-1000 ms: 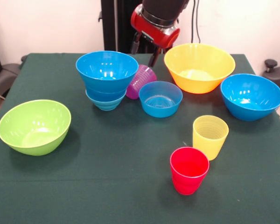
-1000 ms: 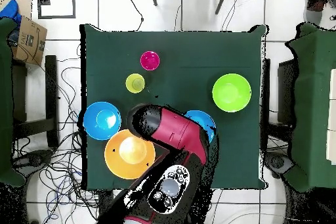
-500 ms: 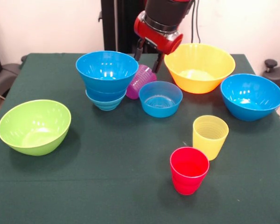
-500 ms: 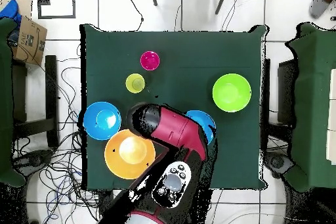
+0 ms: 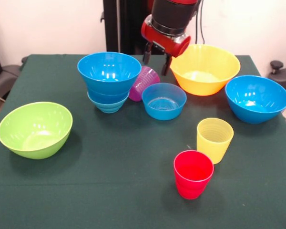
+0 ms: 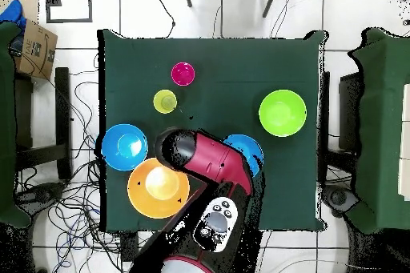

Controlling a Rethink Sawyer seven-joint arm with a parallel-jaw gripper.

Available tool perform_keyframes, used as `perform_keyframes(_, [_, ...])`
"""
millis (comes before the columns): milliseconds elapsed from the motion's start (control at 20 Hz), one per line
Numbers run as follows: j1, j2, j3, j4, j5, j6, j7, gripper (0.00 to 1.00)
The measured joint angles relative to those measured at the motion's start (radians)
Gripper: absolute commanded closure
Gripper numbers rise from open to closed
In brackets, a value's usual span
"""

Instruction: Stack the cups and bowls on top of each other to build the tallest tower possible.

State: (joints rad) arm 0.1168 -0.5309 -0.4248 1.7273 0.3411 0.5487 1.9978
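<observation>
**Gripper poised over a tipped cup beside the tower**

Green cloth covers our table (image 5: 109, 157). We see the gripper (image 5: 157, 59) open and empty above a purple cup (image 5: 144, 83) lying against the blue bowl tower (image 5: 109, 81), far centre. A misjudged descent could shove the cup and topple the tower.

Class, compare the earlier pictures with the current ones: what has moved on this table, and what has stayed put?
Only the arm moved. In the front view the gripper sank and shifted right, away from the tipped purple cup; it is open and holds nothing. The blue stack, the small blue bowl, the yellow bowl, the green bowl and the upright cups stayed in place.
</observation>
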Motion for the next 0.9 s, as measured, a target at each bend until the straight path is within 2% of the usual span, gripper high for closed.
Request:
perform_keyframes(350, [-0.027, -0.015, 0.049, 0.029, 0.0, -0.001, 0.0, 0.0])
perform_keyframes(900, [-0.117, -0.02, 0.162, 0.048, -0.005, -0.001, 0.0, 0.0])
